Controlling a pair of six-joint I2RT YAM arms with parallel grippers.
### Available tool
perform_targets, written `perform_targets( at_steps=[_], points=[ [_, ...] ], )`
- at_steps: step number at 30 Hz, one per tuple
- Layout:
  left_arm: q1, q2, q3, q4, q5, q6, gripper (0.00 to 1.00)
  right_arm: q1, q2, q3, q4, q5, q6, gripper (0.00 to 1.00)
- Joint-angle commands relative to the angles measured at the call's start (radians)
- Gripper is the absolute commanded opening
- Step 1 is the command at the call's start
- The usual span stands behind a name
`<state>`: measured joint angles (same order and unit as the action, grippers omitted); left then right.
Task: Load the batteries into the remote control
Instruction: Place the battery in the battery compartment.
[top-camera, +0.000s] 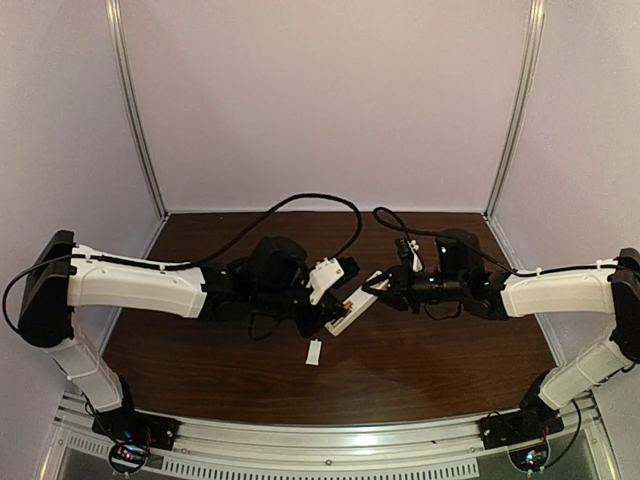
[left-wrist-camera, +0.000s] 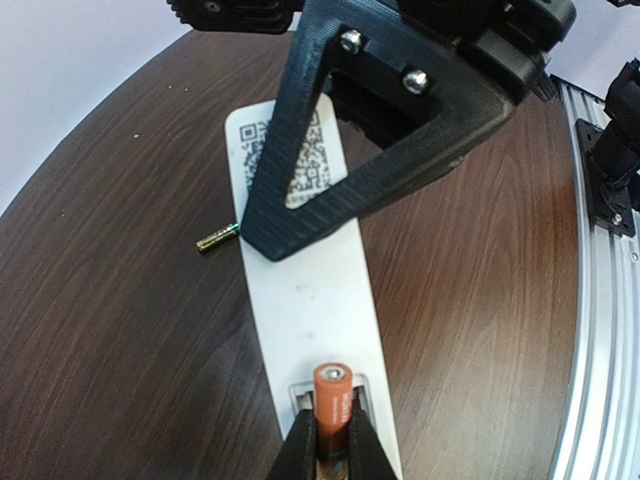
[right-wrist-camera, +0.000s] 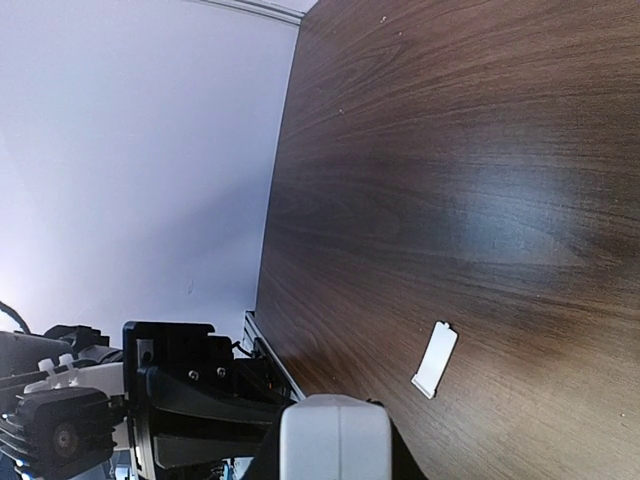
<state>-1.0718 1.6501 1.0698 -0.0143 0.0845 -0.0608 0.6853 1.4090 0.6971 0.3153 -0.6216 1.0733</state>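
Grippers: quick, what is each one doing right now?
Left gripper: jaws closed on an orange battery at the remote control compartment.
Right gripper: jaws closed on the remote control.

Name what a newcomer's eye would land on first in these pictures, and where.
An orange battery, pinched in the left end effector, sits at the open compartment of the white remote control. The right end effector clamps the remote's other end. A second battery lies loose on the table beside it, a small white cover plate nearer the arm bases.
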Motion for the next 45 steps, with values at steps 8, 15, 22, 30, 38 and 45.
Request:
perform_targets(
  at_steps=[8, 15, 22, 30, 38, 45],
  points=[
    [-0.005, 0.038, 0.027, 0.019, -0.111, 0.024, 0.07, 0.007, 0.005, 0.018, 0.028, -0.013, 0.006, 0.0],
    [-0.005, 0.04, 0.025, -0.018, -0.136, 0.021, 0.1, 0.007, 0.008, 0.019, 0.028, -0.016, 0.005, 0.0],
    [-0.007, 0.04, 0.024, -0.035, -0.149, 0.012, 0.2, 0.006, 0.009, 0.022, 0.027, -0.016, 0.004, 0.0],
    [-0.006, 0.045, 0.025, -0.039, -0.149, 0.001, 0.23, 0.007, 0.011, 0.021, 0.02, -0.015, -0.003, 0.0],
    [-0.006, 0.034, 0.038, -0.06, -0.124, -0.005, 0.31, 0.006, 0.017, 0.027, -0.021, -0.007, -0.034, 0.0],
    [-0.006, 0.022, 0.041, -0.062, -0.092, -0.013, 0.4, 0.006, 0.027, 0.037, -0.049, -0.001, -0.059, 0.0]
  ],
)
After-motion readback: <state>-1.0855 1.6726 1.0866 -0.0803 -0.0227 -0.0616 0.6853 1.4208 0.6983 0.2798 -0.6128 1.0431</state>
